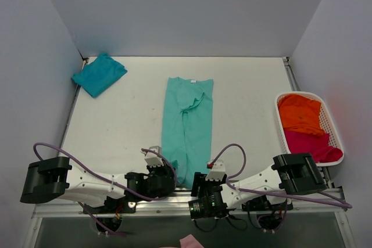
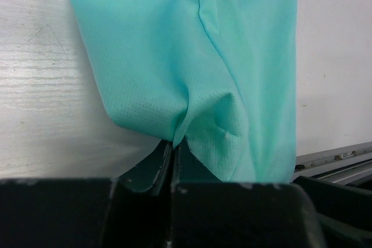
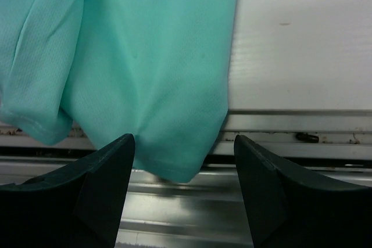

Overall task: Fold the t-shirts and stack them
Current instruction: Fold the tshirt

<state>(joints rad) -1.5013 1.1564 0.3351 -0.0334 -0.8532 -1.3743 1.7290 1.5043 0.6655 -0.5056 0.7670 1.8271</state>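
The mint-green t-shirt (image 1: pixel 187 126) lies lengthwise down the table's middle, folded narrow, its white neck label at the far end. My left gripper (image 1: pixel 164 176) is shut on its near-left hem corner (image 2: pixel 203 108); the cloth is pinched between the fingers (image 2: pixel 158 166). My right gripper (image 1: pixel 202 185) is open at the near-right hem corner (image 3: pixel 168 143), which hangs over the metal front rail between the fingertips (image 3: pixel 107 161), not gripped. A folded teal t-shirt (image 1: pixel 99 74) lies at the far left corner. Orange (image 1: pixel 300 113) and magenta (image 1: pixel 311 143) shirts sit in a basket.
A white basket (image 1: pixel 336 137) stands at the table's right edge. The metal front rail (image 3: pixel 273 143) runs along the near edge under both grippers. Grey walls enclose the table on three sides. Purple cables loop over both arms.
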